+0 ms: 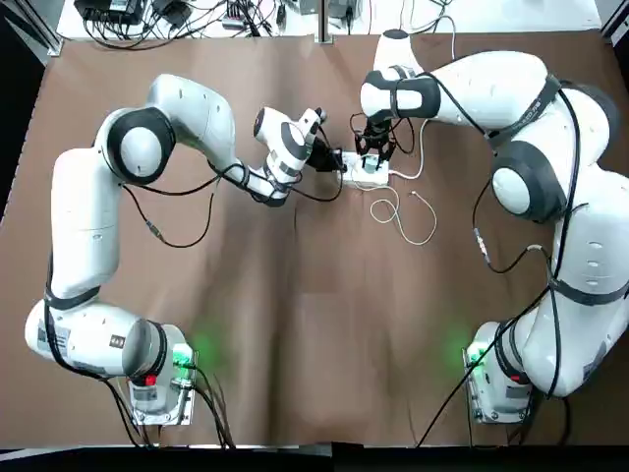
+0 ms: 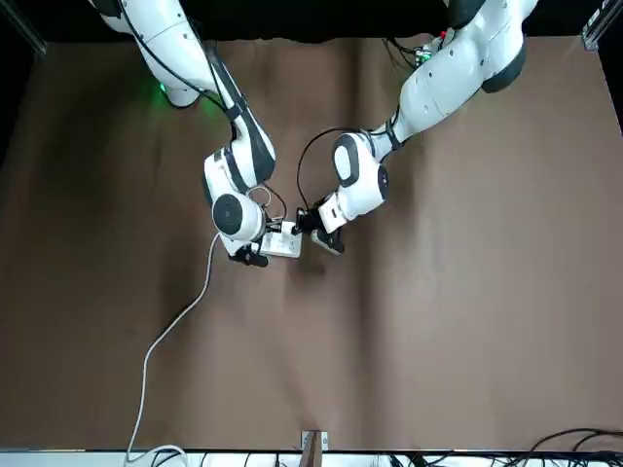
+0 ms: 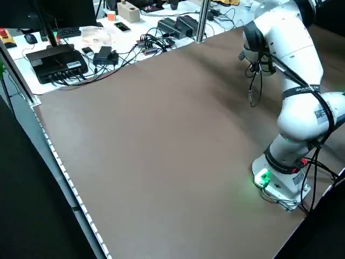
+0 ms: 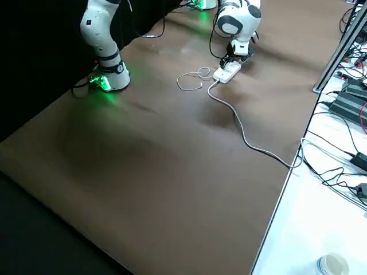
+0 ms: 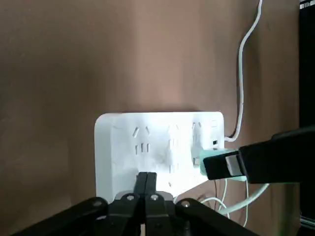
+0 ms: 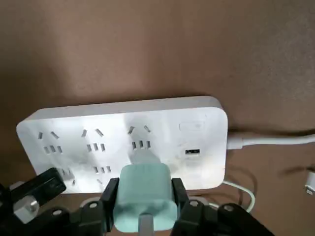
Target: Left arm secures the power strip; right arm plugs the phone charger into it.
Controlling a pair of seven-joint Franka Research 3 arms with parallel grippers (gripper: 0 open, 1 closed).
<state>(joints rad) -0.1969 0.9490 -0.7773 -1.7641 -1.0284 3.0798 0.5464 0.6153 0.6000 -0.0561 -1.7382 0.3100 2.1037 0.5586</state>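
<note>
Phone charger [image 6: 145,196], clamped in our right tool [image 6: 145,187], is at the power strip [image 6: 197,169] on the bench [image 1: 324,413]; our left tool [image 5: 146,176], fingers together, meets its edge.

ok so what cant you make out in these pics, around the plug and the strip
- Pins of the teal-green phone charger cube: right wrist view, hidden by its own body, so how far they sit in a socket can't be told.
- Edge of the white rectangular power strip nearest the left end effector: left wrist view, behind its black fingers.
- Far end of the thick white cord: right side view, lost among desk cables.
</note>
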